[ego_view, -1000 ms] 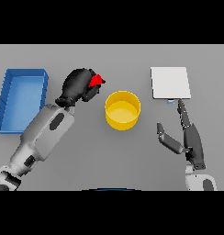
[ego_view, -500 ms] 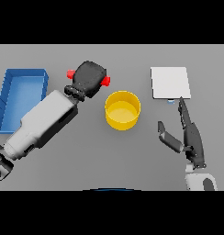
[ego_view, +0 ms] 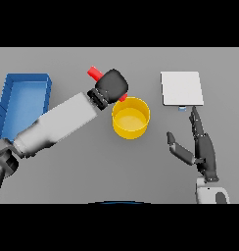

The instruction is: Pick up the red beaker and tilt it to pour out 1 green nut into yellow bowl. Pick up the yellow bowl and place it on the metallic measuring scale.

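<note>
Red beaker tipped over the yellow bowl's far-left rim.

Nearest, at lower right: right robot hand (ego_view: 202, 149), fingers straight and spread from the thumb, clasping nothing, poised above the grey worktop (ego_view: 72, 176) with fingertips aimed at the scale. Further in, at centre: yellow bowl (ego_view: 131, 117) sitting upright on the worktop, interior showing plain yellow, contents not discernible. Just beyond its left rim: left robot hand (ego_view: 111, 86), fingers curled tight round the red beaker (ego_view: 95, 73), tilted, one red end jutting up-left past the knuckles and a sliver of red peeking out below, against the bowl's edge. Far left: blue tray (ego_view: 8, 93). Far right, well apart from the bowl: metallic measuring scale (ego_view: 181, 88), flat and pale.
</note>
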Motion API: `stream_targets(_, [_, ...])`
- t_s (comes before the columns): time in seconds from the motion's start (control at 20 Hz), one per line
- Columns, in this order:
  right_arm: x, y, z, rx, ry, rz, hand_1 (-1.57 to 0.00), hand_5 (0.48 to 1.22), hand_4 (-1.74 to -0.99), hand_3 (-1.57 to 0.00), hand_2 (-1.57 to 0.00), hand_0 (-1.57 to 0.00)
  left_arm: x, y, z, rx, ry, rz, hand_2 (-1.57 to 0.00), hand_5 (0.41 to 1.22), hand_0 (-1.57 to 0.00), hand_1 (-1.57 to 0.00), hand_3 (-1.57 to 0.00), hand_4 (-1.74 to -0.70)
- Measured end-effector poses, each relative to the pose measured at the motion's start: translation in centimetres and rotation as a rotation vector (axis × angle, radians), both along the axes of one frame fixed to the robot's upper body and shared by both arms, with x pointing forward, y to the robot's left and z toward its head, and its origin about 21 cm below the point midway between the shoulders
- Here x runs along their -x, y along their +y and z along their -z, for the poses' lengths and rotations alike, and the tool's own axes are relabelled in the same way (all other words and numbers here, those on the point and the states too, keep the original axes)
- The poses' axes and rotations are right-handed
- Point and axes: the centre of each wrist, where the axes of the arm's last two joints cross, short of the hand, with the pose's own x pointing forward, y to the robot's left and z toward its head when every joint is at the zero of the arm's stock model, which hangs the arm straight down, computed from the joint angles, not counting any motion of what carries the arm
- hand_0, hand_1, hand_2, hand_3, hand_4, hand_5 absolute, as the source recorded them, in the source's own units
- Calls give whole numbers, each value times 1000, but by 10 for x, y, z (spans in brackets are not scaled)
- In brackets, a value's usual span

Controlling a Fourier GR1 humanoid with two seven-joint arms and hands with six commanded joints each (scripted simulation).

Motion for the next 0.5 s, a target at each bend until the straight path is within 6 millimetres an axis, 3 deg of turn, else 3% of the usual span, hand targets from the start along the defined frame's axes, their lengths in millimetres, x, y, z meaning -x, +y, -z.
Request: stream_targets(0.5, [-5,-1,2,38,27,31,1,583,-1250,1,1,1,-4,-25,-3,-307,-121,117,-1571,1221,-1571,-1571,-1566,-1737])
